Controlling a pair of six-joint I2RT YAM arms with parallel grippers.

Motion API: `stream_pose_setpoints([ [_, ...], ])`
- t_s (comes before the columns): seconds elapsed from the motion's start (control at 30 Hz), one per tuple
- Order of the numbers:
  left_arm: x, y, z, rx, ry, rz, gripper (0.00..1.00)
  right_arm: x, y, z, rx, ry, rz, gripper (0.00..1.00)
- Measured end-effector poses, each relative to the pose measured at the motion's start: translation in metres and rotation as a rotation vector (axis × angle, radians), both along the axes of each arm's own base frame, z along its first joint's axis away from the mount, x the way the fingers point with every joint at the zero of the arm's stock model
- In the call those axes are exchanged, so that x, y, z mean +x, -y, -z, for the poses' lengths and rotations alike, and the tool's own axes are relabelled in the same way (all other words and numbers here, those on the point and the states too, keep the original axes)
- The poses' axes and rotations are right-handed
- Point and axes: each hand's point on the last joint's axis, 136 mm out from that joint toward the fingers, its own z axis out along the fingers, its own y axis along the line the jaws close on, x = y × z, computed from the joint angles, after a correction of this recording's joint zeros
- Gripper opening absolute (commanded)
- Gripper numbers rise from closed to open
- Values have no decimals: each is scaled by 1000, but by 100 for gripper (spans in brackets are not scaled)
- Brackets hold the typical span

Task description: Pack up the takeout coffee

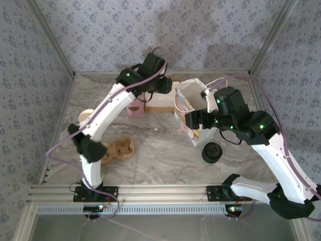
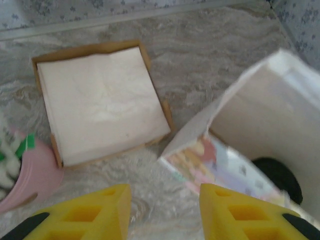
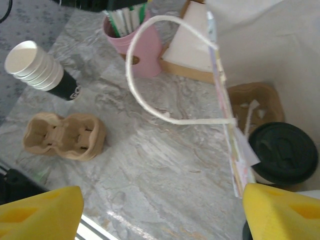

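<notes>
Where the white paper bag with the pastel printed side (image 1: 188, 108) gapes open, you have the takeout coffee, a cream-tan paper cup under a round black plastic lid (image 3: 282, 152), sitting inside it. The cup is close against a brown moulded pulp carrier (image 3: 255, 100) that is also in the bag. Your right gripper (image 3: 160, 200) hangs at the bag's mouth with its yellow fingers spread wide. The bag's near edge and white loop handle (image 3: 145, 65) lie between them, and no finger visibly presses the paper. Your left gripper (image 2: 162, 200) sits just left of the bag, its fingers partly apart with only the grey marbled table (image 1: 160, 155) between them. Beside the bag on that side lies a shallow brown tray of white napkins (image 2: 102, 102), then a pink holder of straws (image 1: 135, 106). A squat pile of black lids (image 1: 211, 152) stands near the bag's front corner, while an empty pulp carrier (image 1: 118, 149) and a stack of cream cups (image 1: 86, 115) lie well to its left.
</notes>
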Motion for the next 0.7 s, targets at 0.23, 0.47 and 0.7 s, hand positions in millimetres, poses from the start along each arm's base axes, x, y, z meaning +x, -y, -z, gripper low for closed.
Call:
stream_pose_setpoints([
  [0.23,61,24,36,10,-24,-56,37,9,23,5,-14,-38,86,85],
  [0.47,90,5,109,71,-157,-156,33,7,28,5,6,-54,96,85],
  [0.7,102,12,136,80,-167,-185,30,5,32,13,12,-80,102,85],
])
